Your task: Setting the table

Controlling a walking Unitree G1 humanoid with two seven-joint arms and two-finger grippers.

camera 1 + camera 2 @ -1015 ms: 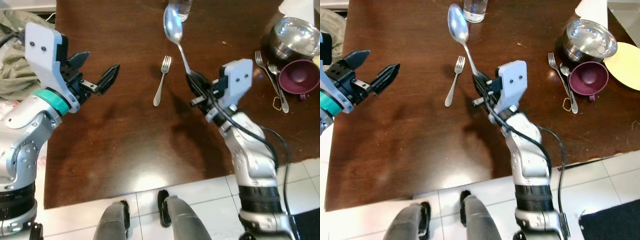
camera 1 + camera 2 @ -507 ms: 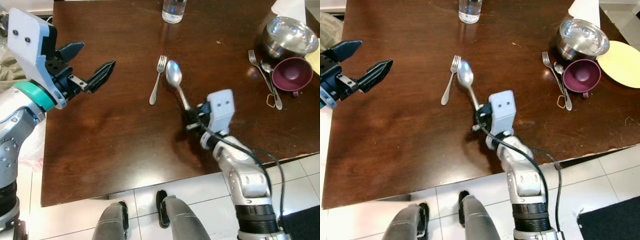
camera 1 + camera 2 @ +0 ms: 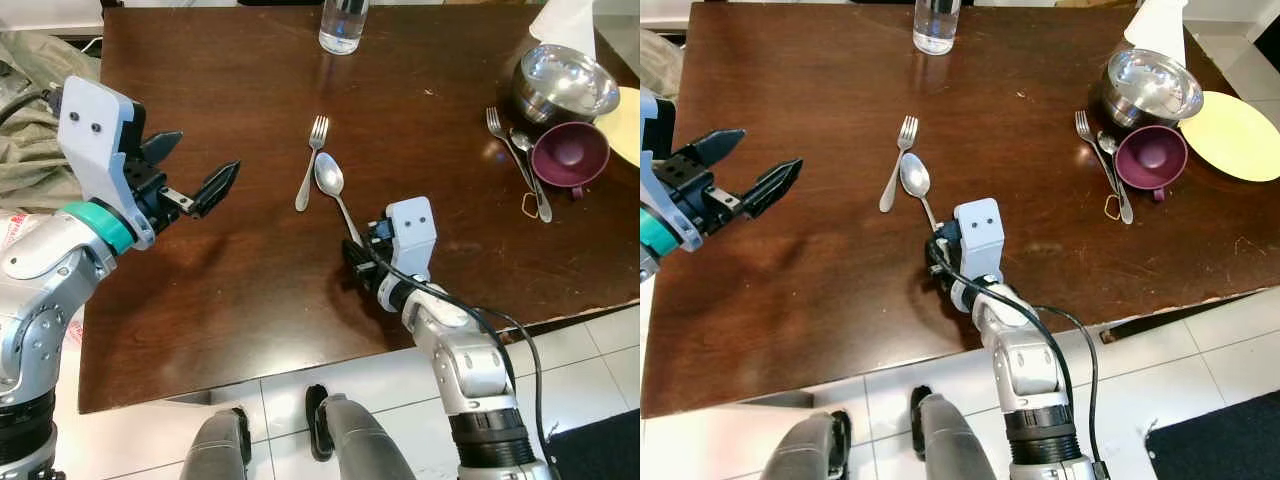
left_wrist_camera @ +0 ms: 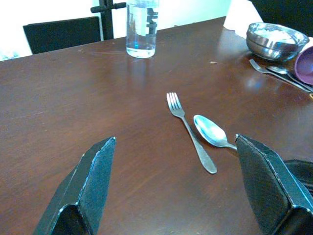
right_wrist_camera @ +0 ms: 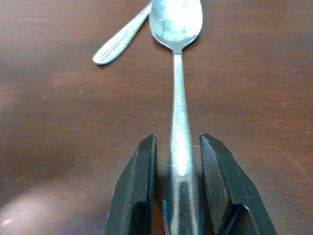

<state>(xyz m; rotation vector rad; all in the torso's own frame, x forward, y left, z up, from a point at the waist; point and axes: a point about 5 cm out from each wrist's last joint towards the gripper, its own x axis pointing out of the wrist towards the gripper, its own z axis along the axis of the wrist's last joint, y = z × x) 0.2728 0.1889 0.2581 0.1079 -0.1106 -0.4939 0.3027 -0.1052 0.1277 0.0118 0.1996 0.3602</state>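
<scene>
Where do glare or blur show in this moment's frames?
Left eye view: ceiling-light glare on the table edge. Right wrist view: spoon bowl washed out, right end effector fingers near the lens slightly soft. Left wrist view: sharp, with a bright backlit wall.

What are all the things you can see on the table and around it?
table: 1, dark brown wood, under everything
glass: 1, clear, far edge
forks: 2, silver, one mid-table, one beside the cup
spoons: 2, silver, one right of the middle fork, one by the cup
bowl: 1, steel, far right
cup: 1, maroon, before the bowl
plate: 1, yellow, right edge
cloth: 1, olive, left of table
left gripper: black, jaws open above the table
right gripper: black, jaws on the spoon's handle
</scene>
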